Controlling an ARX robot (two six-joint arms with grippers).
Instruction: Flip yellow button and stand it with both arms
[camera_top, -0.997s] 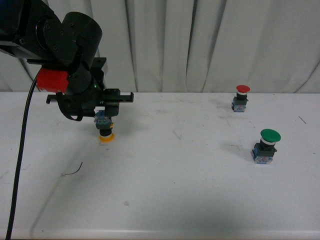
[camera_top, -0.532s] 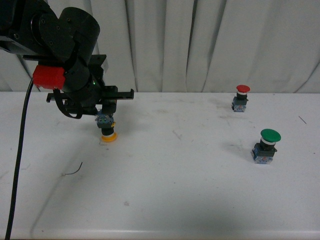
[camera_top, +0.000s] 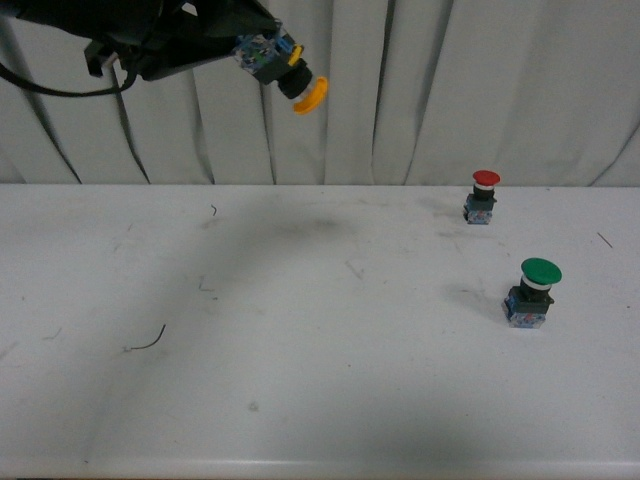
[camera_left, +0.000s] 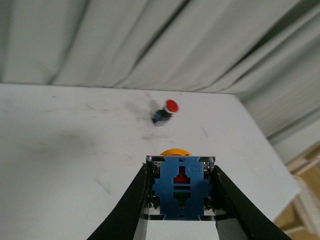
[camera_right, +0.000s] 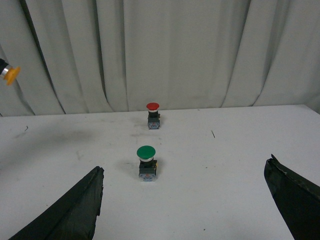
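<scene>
No writing, label, brand, number or sign can be read in any view. The blue contact block of the yellow button (camera_left: 182, 187), close to the left wrist camera, shows only moulded slots with a red and a green window, and no legible lettering. The red button (camera_top: 483, 197) and the green button (camera_top: 533, 293), both on the bench (camera_top: 320, 380), are too small for any marking to be made out.

3 views toward the curtain (camera_top: 400, 90), red button (camera_top: 486, 179) in each
</scene>
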